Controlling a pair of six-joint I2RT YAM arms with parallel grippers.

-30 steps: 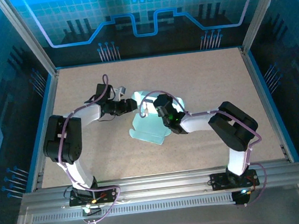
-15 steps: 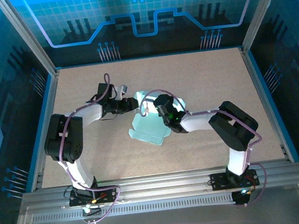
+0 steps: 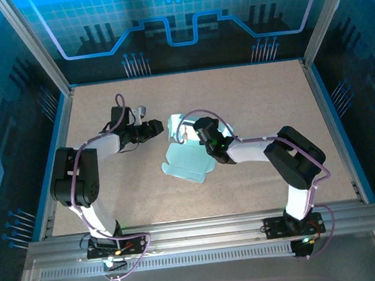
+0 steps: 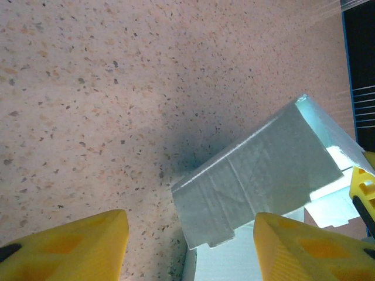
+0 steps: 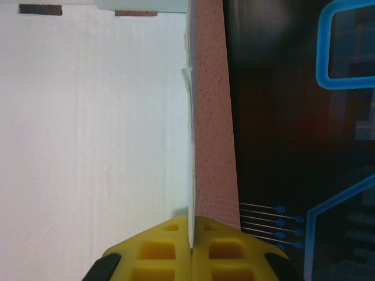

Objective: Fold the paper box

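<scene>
- A pale mint paper box, partly folded, lies near the middle of the speckled table, a little toward the left edge.
- From above, most of the card rests flat. One panel at its far end stands up off the table.
- The left pincer sits just beside that raised panel on its left side, not touching it.
- In the left wrist view, the left pincer has its two yellow fingers set wide apart, with bare table and part of the card between them. Both fingers are cut off by the bottom edge.
- Ahead of those fingers, the raised panel of the paper box shows creases and casts a dark shadow on the table. Its right end is in frame.
- The right pincer reaches in from the right to the far end of the box. From above, its arm and a looping cable hide the fingertips.
- In the right wrist view, the right pincer has its yellow fingers pressed together on the thin edge of the card.
- The paper box appears there as a blank pale sheet, too close to make out its shape. A narrow strip of table runs beside it.
</scene>
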